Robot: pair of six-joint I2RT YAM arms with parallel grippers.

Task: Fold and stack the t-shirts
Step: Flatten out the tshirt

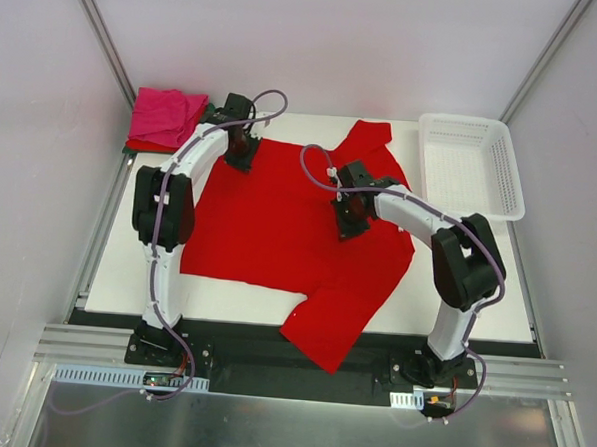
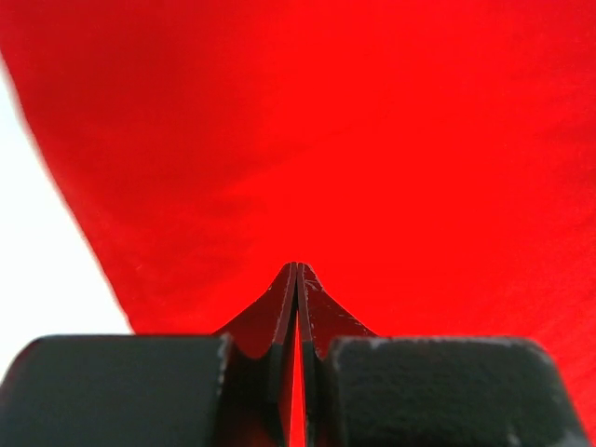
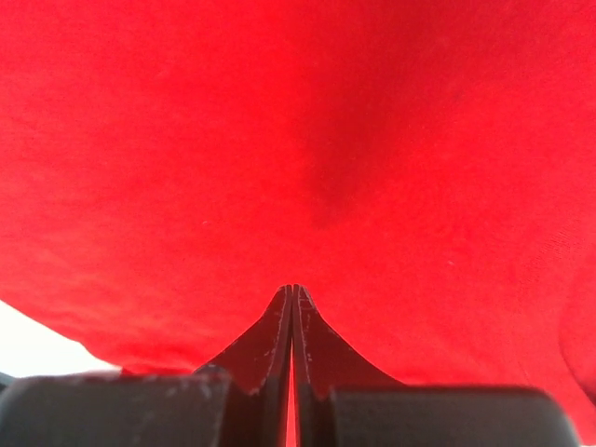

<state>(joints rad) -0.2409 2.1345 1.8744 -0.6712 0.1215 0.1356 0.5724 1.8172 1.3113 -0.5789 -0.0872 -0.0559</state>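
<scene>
A large bright red t-shirt point(image 1: 269, 222) lies spread flat on the white table, one sleeve point(image 1: 371, 137) pointing to the far side and the other point(image 1: 325, 330) hanging over the near edge. My left gripper point(image 1: 244, 161) is shut, its tips above the shirt's far left corner; red cloth point(image 2: 354, 140) fills its wrist view behind the closed left gripper point(image 2: 297, 267). Also shut, my right gripper point(image 1: 346, 226) rests on the shirt's middle right. In the right wrist view the right gripper point(image 3: 291, 288) is pressed together over red cloth point(image 3: 307, 140). No pinched fold shows in either.
A folded magenta pink t-shirt point(image 1: 167, 116) tops a small stack at the table's far left corner, with a red and dark green edge point(image 1: 142, 147) beneath it. A white lattice basket point(image 1: 472, 163) stands at the far right. Bare table point(image 1: 476, 283) shows right of the shirt.
</scene>
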